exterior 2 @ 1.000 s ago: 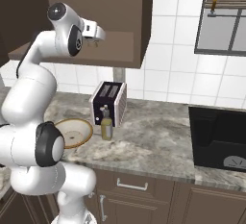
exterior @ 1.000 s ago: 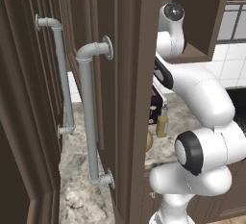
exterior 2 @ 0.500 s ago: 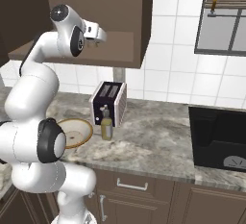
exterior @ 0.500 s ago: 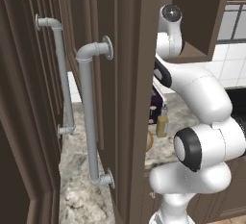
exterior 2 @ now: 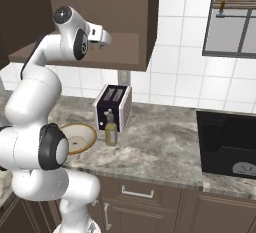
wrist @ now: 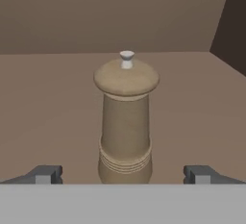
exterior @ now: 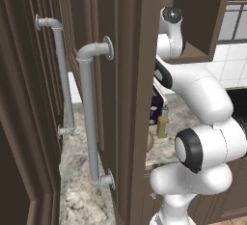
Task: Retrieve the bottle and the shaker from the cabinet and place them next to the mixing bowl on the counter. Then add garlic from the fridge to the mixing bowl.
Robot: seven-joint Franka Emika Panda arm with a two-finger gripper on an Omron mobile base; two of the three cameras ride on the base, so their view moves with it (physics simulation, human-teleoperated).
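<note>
My jaws stand wide apart and hold nothing; through my hand camera their two dark tips (wrist: 46, 174) sit far out on either side of the shaker (wrist: 126, 122), touching neither side of it. The shaker stands upright on the bare brown shelf (wrist: 53, 103) inside the cabinet (exterior 2: 125, 12), centred between my tips, its rounded cap and small pale knob on top, ringed grooves near its base. The cabinet's back wall rises behind it and a dark side wall shows at the right. From the right base camera my hand (exterior 2: 100, 37) is up at the open cabinet's shelf level. Down on the bench (exterior 2: 160, 142), the bottle (exterior 2: 110, 130) stands upright just in front of the toaster (exterior 2: 114, 107), just beside the mixing bowl (exterior 2: 77, 138) on its left
</note>
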